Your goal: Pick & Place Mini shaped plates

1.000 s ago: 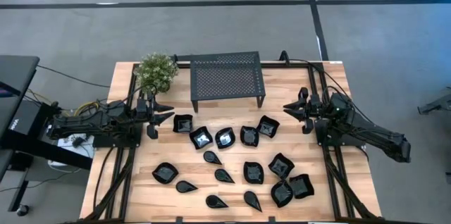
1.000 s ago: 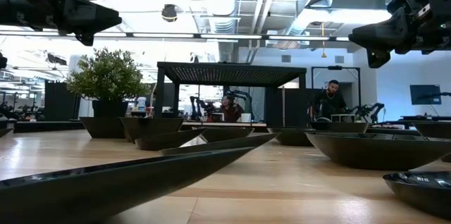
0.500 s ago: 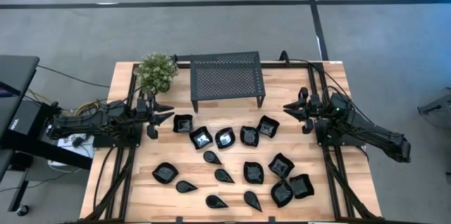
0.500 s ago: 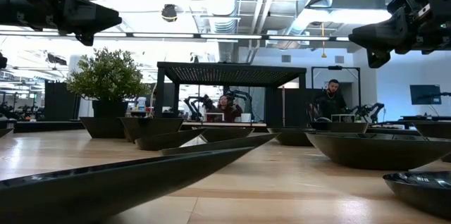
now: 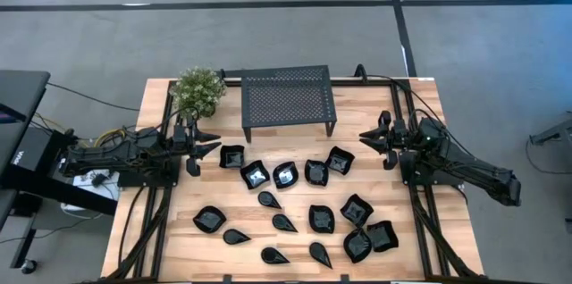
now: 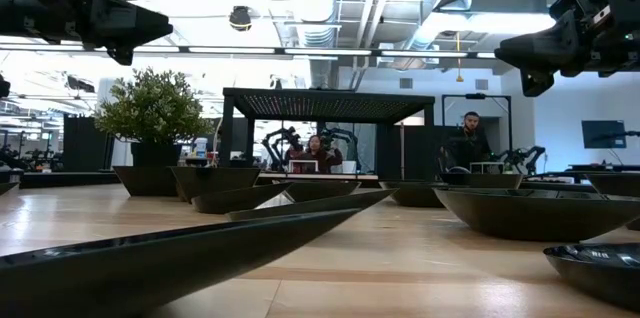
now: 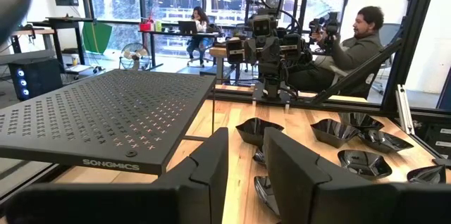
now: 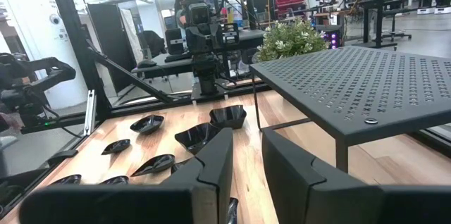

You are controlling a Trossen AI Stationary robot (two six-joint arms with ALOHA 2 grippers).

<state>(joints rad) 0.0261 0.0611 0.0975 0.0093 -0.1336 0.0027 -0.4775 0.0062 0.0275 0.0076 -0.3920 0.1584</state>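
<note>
Waiting above the table, the left gripper [image 5: 207, 147] and right gripper [image 5: 369, 137] both hang a little open and hold nothing. The mini shaped plates [image 5: 255, 174] lie between and below them. Next, I think, one must dip down to a plate.

The stand [image 5: 288, 99] sits at the back middle of the table [image 5: 429, 105], with the plant [image 5: 197, 90] just beside it on the left. In front of the stand the small plates [image 5: 295, 208] lie spread across the table's middle and front. The left end effector [image 5: 211, 146] hangs left of them, the right end effector [image 5: 365, 136] right.
</note>
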